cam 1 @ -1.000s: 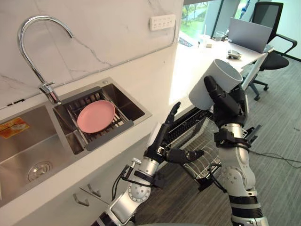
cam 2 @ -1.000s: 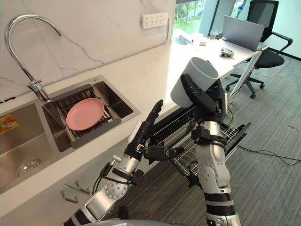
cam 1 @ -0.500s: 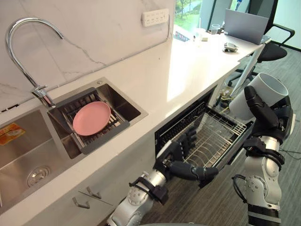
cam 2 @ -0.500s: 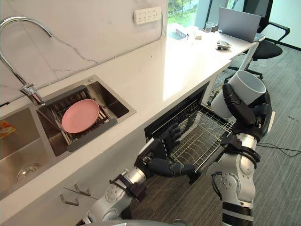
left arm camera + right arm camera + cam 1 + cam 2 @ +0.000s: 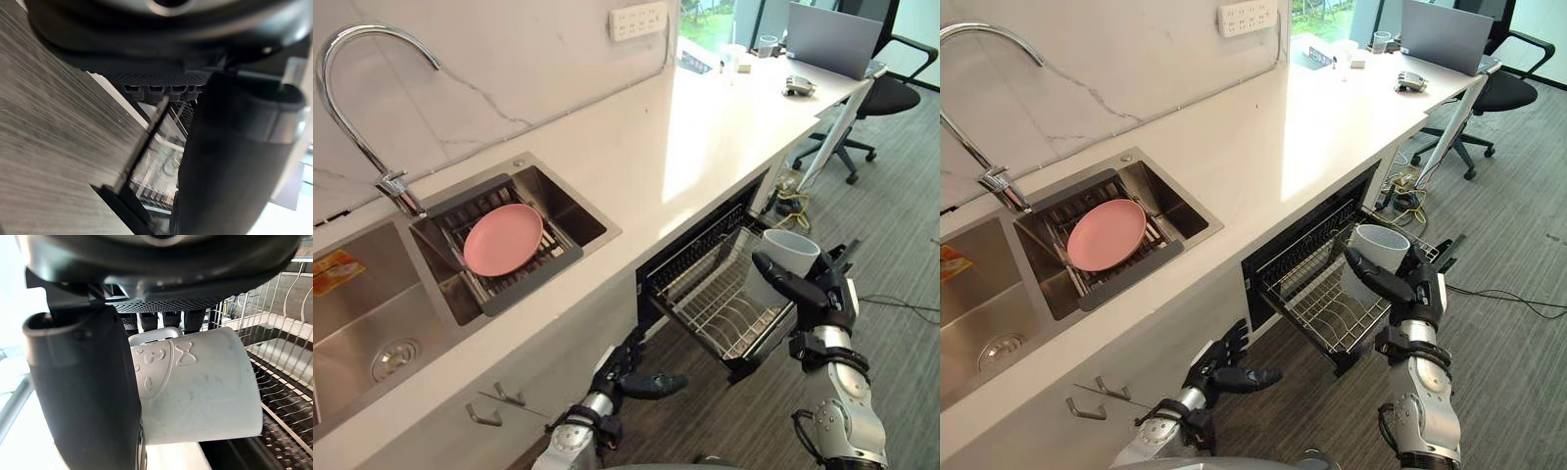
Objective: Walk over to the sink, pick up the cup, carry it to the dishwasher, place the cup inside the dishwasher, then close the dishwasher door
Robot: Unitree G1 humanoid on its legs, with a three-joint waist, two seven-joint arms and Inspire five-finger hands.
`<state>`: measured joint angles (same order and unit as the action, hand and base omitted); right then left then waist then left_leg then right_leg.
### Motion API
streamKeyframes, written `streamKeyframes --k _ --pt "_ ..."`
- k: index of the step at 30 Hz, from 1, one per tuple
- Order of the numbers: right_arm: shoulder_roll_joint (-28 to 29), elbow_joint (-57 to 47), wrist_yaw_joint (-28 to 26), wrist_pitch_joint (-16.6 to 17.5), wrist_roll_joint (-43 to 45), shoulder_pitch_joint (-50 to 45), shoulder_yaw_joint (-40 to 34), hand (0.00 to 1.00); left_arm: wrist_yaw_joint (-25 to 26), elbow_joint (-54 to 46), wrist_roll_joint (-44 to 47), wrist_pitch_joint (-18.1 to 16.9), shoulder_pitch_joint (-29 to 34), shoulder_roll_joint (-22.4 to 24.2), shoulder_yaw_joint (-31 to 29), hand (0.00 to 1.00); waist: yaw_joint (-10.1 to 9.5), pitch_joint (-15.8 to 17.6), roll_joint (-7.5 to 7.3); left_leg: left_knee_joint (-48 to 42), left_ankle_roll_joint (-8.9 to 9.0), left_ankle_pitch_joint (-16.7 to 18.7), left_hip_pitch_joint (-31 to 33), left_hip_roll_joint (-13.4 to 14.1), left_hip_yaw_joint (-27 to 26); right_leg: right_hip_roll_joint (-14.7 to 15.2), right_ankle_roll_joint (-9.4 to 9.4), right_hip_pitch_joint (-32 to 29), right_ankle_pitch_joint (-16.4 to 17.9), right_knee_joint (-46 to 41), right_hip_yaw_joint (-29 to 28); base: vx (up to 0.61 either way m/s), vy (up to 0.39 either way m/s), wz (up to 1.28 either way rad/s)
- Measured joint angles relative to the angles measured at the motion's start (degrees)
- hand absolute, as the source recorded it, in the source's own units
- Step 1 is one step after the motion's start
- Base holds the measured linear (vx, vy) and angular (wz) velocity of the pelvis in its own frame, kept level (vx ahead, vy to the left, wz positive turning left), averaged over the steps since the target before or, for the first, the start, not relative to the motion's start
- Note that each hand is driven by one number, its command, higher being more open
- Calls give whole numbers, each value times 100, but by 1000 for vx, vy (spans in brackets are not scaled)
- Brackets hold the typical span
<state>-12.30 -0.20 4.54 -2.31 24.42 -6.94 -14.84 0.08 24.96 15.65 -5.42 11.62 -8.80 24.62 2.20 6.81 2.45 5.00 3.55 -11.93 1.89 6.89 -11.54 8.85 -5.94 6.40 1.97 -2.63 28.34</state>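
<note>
The white cup (image 5: 787,255) stands upright in my right hand (image 5: 809,294), whose thumb and fingers curl round its side. It hangs just above the outer end of the dishwasher's pulled-out wire rack (image 5: 715,308). In the right wrist view the cup (image 5: 198,384) lies against the thumb (image 5: 90,382), with the rack's wires (image 5: 288,382) beyond it. My left hand (image 5: 634,376) hangs low in front of the cabinet, left of the rack, its fingers relaxed and holding nothing.
A sink (image 5: 573,208) with a pink plate (image 5: 502,238) on a dark drainer and a curved tap (image 5: 372,108) lies at the left. The white counter (image 5: 705,127) runs back to a desk with a laptop (image 5: 827,37) and an office chair (image 5: 891,93).
My right hand has brought the cup down from about counter height to just over the rack. My left arm has dropped below the counter's edge. The camera has shifted too.
</note>
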Motion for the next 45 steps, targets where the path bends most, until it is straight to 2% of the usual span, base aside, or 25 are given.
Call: streamKeyframes --k 5,8,13,15,19,22,24,26,31,37,45 --pt "-151 816 -17 -10 -433 29 120 0 256 877 -578 5 258 -114 -668 100 -80 59 14 26 50 40 -79 15 10 5 -5 96 65 -39 48 -6 -10 4" --pt "-169 1112 66 -11 -599 38 300 0 375 1068 -502 192 393 -111 -1135 100 -128 130 7 28 67 84 -55 30 -1 6 -4 89 73 -39 51 0 0 0" --pt "-171 1627 64 -17 -789 301 685 0 378 1280 -574 191 444 -164 -1696 100 -191 170 16 28 44 168 -52 38 -198 23 -12 4 61 -33 -78 19 -7 -15" --pt "-285 2199 18 -16 -893 633 860 0 376 1561 -579 228 443 -194 -1831 100 -249 180 18 26 49 212 -45 43 -312 69 -28 -63 45 -34 -146 59 -5 -21" --pt "-602 3240 64 -14 -889 1365 899 0 384 1853 -563 240 384 -156 -1986 100 -285 438 48 -84 50 195 120 -4 -274 125 -50 -140 41 -43 -83 48 4 11" --pt "-912 3649 167 14 -875 1937 781 0 590 1802 -951 182 144 -145 -1973 100 -300 697 172 -345 24 175 426 -24 -190 178 -56 -259 34 -122 91 -9 17 32" --pt "-1034 3691 178 32 -867 2087 554 0 786 1673 -1038 336 134 -59 -1964 100 -309 770 300 -364 26 174 458 -70 -121 220 -71 -237 45 -157 190 -17 20 24" --pt "-1065 3691 185 56 -867 2058 374 0 866 1610 -1083 501 133 1 -1966 100 -299 782 344 -357 27 173 465 -109 -33 246 -91 -201 58 -159 265 -11 18 23" --pt "-1136 3650 93 86 -820 1738 138 0 1094 1536 -1141 805 131 78 -1948 100 -290 784 347 -298 38 137 451 -178 136 296 -138 -126 129 -253 435 -41 22 19" --pt "-1208 3628 -226 76 -813 1601 118 0 1096 1561 -1180 815 128 80 -1950 100 -299 788 342 -180 -1 84 404 -201 182 317 -141 -128 173 -351 482 -49 13 6" --pt "-1276 3544 -737 -233 -945 1537 116 0 1096 1603 -1237 840 97 90 -1975 100 -299 802 320 -57 -57 19 356 -212 213 317 -149 -130 232 -381 516 2 -9 1"
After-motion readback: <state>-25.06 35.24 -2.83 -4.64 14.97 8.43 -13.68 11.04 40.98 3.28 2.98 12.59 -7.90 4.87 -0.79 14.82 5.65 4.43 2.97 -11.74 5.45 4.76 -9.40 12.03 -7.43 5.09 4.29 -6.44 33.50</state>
